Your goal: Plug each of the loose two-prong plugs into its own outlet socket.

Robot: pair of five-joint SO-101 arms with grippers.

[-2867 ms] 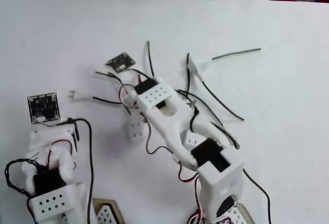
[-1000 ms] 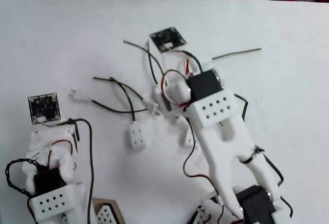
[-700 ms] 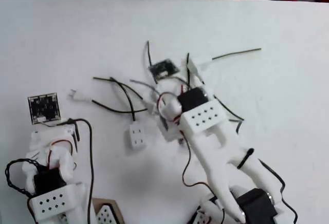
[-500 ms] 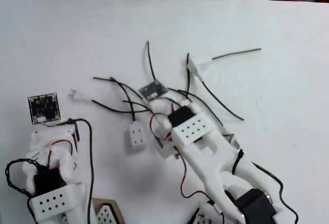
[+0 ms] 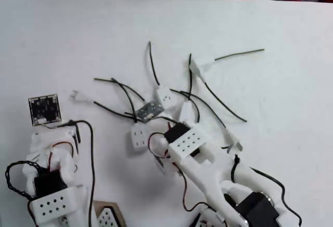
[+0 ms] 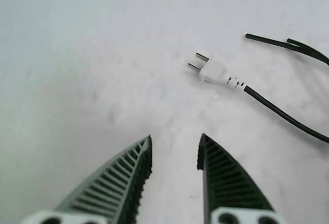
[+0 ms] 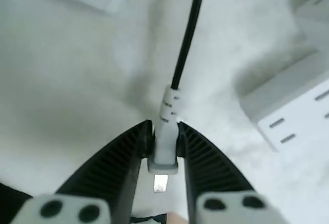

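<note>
Currently the right gripper [image 7: 164,127] has its fingers clamped on a plug [image 7: 164,149] near the outlet socket [image 5: 138,136] at its three o'clock, while the left gripper [image 6: 175,137] holds its fingers apart; drag from the cord [image 7: 187,34] could twist it askew at insertion.

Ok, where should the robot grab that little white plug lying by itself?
Grab the white plug by its chunky body, between the two metal prongs and the black cord. It lies flat on the table, so come down from above and pinch its sides, leaving the prongs free. The open left end effector looks nearest.
</note>
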